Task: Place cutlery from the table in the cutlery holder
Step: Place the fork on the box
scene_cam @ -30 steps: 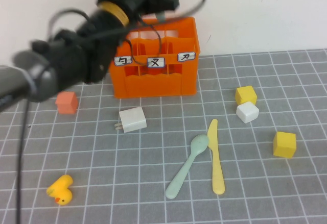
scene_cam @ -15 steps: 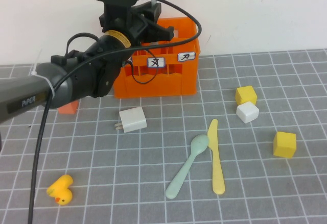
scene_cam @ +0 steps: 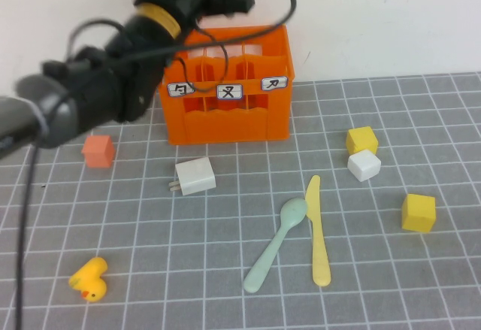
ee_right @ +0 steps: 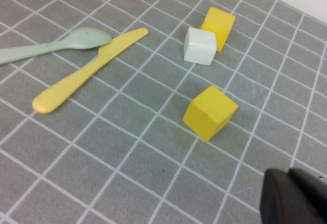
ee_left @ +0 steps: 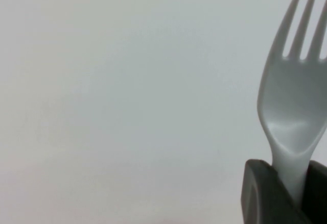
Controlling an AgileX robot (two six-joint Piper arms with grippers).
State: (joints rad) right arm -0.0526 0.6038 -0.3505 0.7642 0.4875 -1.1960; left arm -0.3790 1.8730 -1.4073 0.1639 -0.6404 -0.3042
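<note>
The pale grey-green fork [ee_left: 291, 117] stands tines-up, its neck clamped between the dark fingers [ee_left: 263, 196] of the left gripper [ee_left: 291, 198], seen against a plain white wall in the left wrist view. In the high view the left arm [scene_cam: 98, 82] reaches from the left edge up and over the far left part of the scene, its gripper end above the back of the cutlery holder [scene_cam: 229, 119], at the top edge of the picture; the fork itself does not show there. The cutlery holder, a bright orange crate with three white labels across its front, sits at the far side of the table [scene_cam: 225, 270]. Nearer and to the right, the mint-green spoon [scene_cam: 276, 243] and the pale yellow knife [scene_cam: 318, 232] lie side by side, bowl and blade just beside each other. Between them and the crate lies a white charger [scene_cam: 195, 176]. A small orange cube [scene_cam: 98, 150] sits left of the crate, a yellow duck [scene_cam: 89, 279] near the left front. On the right are a yellow cube [scene_cam: 361, 139] touching a white cube [scene_cam: 364, 165], and another yellow block [scene_cam: 418, 212] nearer. The right gripper [ee_right: 294, 196] hovers over the right side of the table near that block, its fingers together and holding nothing.
</note>
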